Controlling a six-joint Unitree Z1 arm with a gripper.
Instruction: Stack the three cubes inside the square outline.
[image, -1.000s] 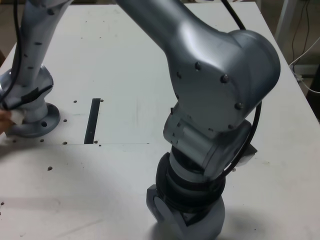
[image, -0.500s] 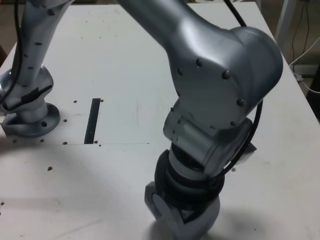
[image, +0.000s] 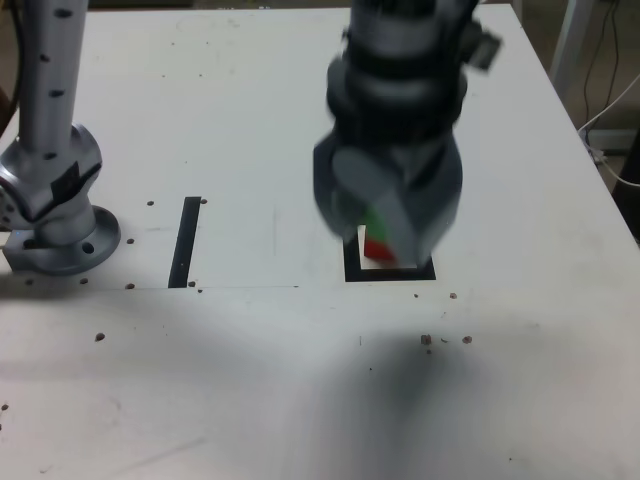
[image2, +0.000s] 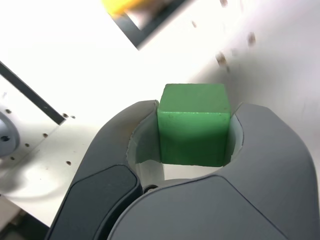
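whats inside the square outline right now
A red cube shows inside the square outline in the exterior view; the wrist view shows something yellow there. The end effector holding the green cube covers the rest.

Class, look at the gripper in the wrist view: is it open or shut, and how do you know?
Shut on the green cube. The wrist view shows the gripper with both jaws pressed against the cube's opposite sides, above the white table.

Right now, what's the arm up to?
The grey gripper is shut on a small matte green cube, carried above the white table near the thick black square outline. A red cube shows at the outline in the exterior view; the wrist view shows a yellow cube there.
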